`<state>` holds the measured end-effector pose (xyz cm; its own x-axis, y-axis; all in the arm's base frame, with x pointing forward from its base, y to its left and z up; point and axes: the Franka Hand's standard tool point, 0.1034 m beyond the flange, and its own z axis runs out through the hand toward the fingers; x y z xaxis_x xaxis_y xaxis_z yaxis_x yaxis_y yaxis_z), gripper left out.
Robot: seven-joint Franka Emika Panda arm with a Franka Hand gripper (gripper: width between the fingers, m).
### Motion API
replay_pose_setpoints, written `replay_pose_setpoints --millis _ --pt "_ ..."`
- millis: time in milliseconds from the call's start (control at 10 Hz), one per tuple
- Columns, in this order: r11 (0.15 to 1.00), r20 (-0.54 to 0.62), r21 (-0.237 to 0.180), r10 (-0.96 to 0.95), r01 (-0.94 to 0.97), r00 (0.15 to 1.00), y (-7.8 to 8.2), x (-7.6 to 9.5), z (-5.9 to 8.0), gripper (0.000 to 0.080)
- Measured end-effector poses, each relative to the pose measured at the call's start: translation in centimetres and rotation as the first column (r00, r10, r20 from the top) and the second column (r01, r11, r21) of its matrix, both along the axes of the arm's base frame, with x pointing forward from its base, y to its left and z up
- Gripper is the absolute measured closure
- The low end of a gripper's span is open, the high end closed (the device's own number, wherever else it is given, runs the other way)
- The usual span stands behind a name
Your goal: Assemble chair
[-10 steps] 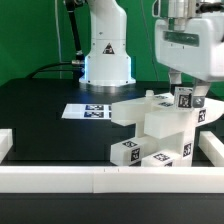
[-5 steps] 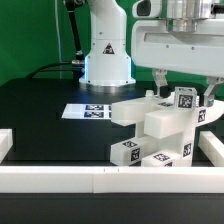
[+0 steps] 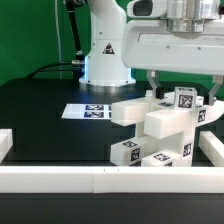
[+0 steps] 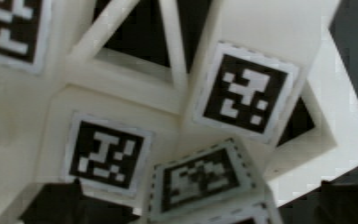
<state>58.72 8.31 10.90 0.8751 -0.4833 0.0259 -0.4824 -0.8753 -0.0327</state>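
The chair parts [image 3: 165, 135] are chunky white tagged blocks stacked together at the exterior view's right, with a slab [image 3: 128, 111] sticking out toward the left. One upright part with a tag on its top [image 3: 185, 98] rises highest. My gripper [image 3: 181, 90] hangs open just above the stack, one finger on each side of that tagged top and touching nothing. The wrist view looks closely down on tagged white chair parts [image 4: 247, 85], and the dark fingers [image 4: 51, 205] of the gripper [image 4: 194, 208] stand wide apart at the picture's edge.
The marker board [image 3: 88, 111] lies flat on the black table left of the stack. A white rail [image 3: 90, 179] runs along the front, with short white blocks at the left [image 3: 5, 143] and right [image 3: 213, 150]. The arm's base [image 3: 105, 55] stands behind.
The gripper hand has turned in place and spans the top of the stack. Its jaws stay wide. The chair parts have not moved.
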Motion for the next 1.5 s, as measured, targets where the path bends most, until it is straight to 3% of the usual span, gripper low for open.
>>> replay_pose_setpoints --millis 500,600,700,900,1500 --pt "0.968 0.002 -0.012 0.251 -0.251 0.968 -0.45 0.07 0.01 0.0151" --pt "0.968 0.002 -0.012 0.252 -0.252 0.968 -0.6 0.09 0.01 0.0271" --pt "0.968 0.002 -0.012 0.25 -0.25 0.968 -0.61 0.09 0.01 0.0271" --pt "0.97 0.002 -0.012 0.242 -0.242 0.97 -0.62 0.08 0.0 0.053" --pt "0.997 -0.002 0.003 -0.083 0.083 0.997 -0.59 0.07 -0.03 0.0528"
